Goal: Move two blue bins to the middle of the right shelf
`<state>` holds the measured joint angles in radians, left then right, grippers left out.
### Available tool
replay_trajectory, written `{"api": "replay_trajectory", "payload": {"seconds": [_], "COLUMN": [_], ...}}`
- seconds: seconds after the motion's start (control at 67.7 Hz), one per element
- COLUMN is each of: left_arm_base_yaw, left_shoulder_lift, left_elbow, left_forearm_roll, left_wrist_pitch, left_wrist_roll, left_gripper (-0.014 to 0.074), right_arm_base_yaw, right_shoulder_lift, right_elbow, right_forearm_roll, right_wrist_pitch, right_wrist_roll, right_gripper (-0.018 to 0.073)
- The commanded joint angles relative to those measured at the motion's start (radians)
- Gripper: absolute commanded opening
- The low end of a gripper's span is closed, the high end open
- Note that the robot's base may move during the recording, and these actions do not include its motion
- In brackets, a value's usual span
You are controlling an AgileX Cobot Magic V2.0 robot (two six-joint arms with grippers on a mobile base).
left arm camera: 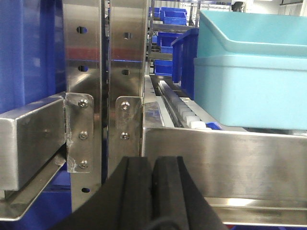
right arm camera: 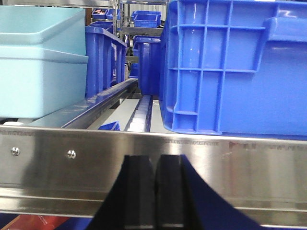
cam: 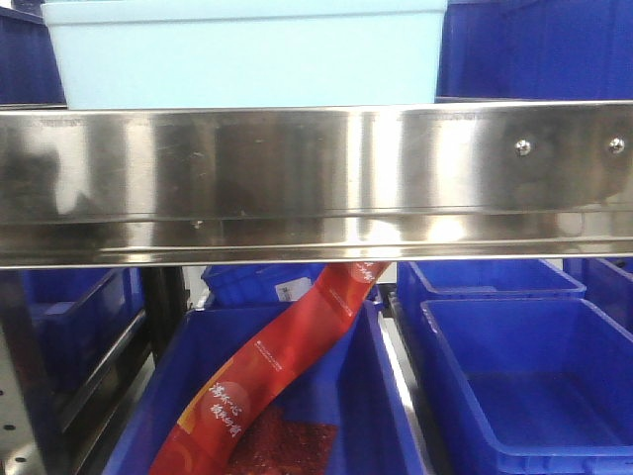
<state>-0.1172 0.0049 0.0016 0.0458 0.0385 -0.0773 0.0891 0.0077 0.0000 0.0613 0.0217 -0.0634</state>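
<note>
Pale blue bins [cam: 242, 54], one nested in the other, are seen on the steel shelf [cam: 316, 178] just behind its front edge, beside a dark blue crate [right arm camera: 235, 72]. Left gripper [left arm camera: 152, 191] and right gripper [right arm camera: 155, 196] are both held below the shelf lip, jaws closed on nothing.

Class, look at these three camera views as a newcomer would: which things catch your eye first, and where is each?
A pale blue bin sits on the shelf behind the shiny steel rail. Below, a red printed packet leans in a dark blue bin. Both grippers, left and right, look shut.
</note>
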Motion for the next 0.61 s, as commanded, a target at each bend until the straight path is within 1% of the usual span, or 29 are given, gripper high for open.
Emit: {"api": "replay_trajectory", "payload": {"seconds": [0.0, 0.591], "left_arm_base_yaw": [0.003, 0.003], "left_shoulder_lift": [-0.005, -0.005], "left_elbow": [-0.002, -0.002], "left_forearm_roll": [0.004, 0.004], "left_wrist_pitch": [-0.026, -0.026], "left_wrist_roll": [0.0, 0.0], "left_gripper": [-0.0111, -0.0111], "right_arm_base_yaw": [0.002, 0.002], "right_shoulder_lift": [-0.008, -0.008], "right_elbow": [0.0, 0.0], "right_forearm_roll": [0.003, 0.003], "right_wrist_pitch": [-0.022, -0.022], "right_wrist_roll": [-0.006, -0.006], "right_gripper": [-0.0165, -0.0165]}}
